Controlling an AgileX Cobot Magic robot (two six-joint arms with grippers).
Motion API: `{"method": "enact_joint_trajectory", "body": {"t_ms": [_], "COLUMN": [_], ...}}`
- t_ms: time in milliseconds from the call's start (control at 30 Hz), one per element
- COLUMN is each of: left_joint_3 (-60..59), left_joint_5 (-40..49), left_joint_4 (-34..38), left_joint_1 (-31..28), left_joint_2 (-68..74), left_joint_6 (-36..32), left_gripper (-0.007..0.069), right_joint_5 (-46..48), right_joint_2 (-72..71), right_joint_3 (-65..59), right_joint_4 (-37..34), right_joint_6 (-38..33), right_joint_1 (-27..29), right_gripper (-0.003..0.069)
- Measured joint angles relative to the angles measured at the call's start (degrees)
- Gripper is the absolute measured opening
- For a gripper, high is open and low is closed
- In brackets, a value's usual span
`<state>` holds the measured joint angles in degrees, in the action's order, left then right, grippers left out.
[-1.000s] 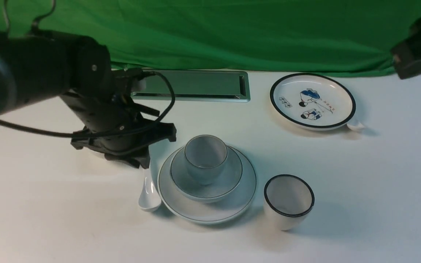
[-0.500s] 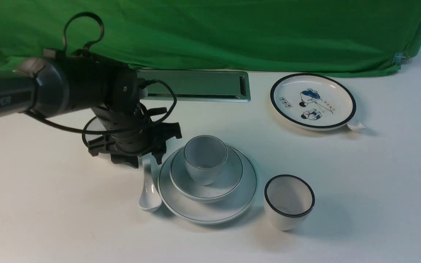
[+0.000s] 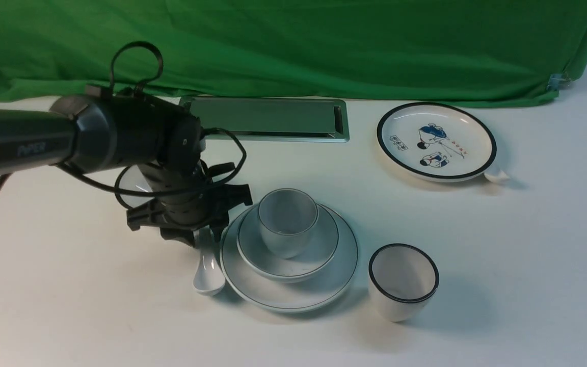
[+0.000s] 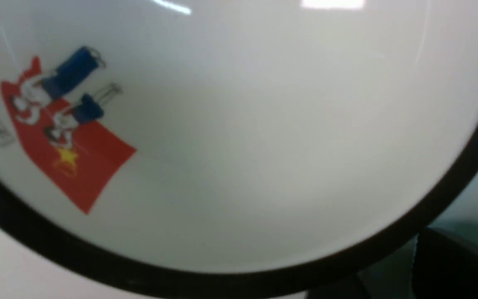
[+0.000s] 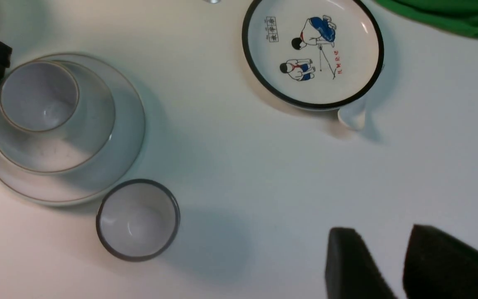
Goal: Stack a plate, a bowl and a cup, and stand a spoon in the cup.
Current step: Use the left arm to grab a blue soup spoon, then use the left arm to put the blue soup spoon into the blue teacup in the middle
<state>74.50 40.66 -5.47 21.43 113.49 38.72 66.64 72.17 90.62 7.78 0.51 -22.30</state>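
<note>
I am working over a plain white tabletop (image 3: 528,306) with a green cloth backdrop (image 3: 324,46) hanging along its far edge, where a brushed metal slot panel (image 3: 268,120) is set into the surface. Midway across, nearer the near edge, the large white plate with a thin dark rim line (image 3: 342,270) carries the shallow white bowl (image 3: 321,250), and the small white handleless cup (image 3: 287,219) stands upright in that bowl. The glossy white ceramic soup spoon (image 3: 208,272) lies flat on the table just beside the plate's left rim. The left gripper (image 3: 205,235) is low over the spoon's handle with a finger on each side; I cannot tell if it pinches. The right gripper (image 5: 382,232) is parted and holds nothing. A black-rimmed white cup (image 3: 402,283) stands near the stack's right, a black-rimmed cartoon plate (image 3: 436,141) sits toward the far right corner, and the near edge is bare.
</note>
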Motion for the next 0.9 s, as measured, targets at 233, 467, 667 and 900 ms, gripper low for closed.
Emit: {"method": "enact_joint_trajectory", "body": {"t_ms": [233, 467, 667, 900], "left_joint_3": [0.0, 0.1, -1.2, -10.3], "left_joint_5": [0.3, 4.6, 6.0, -10.2], "left_joint_4": [-0.1, -0.1, -0.8, -8.2], "left_joint_1": [0.0, 0.0, 1.6, 8.0], "left_joint_2": [0.3, -0.6, -8.4, -20.9], "left_joint_6": [-0.2, -3.6, -4.5, -0.2], "left_gripper": [0.0182, 0.0115, 0.0115, 0.0115], "right_joint_5": [0.0, 0.0, 0.1, 0.1], "right_joint_2": [0.0, 0.0, 0.0, 0.0], "right_joint_3": [0.0, 0.0, 0.0, 0.0], "right_joint_4": [-0.1, -0.1, -0.4, -0.4], "right_joint_6": [0.0, 0.0, -0.1, -0.1], "right_joint_1": [0.0, 0.0, 0.0, 0.0], "right_gripper": [0.0238, 0.0238, 0.0238, 0.0238]}}
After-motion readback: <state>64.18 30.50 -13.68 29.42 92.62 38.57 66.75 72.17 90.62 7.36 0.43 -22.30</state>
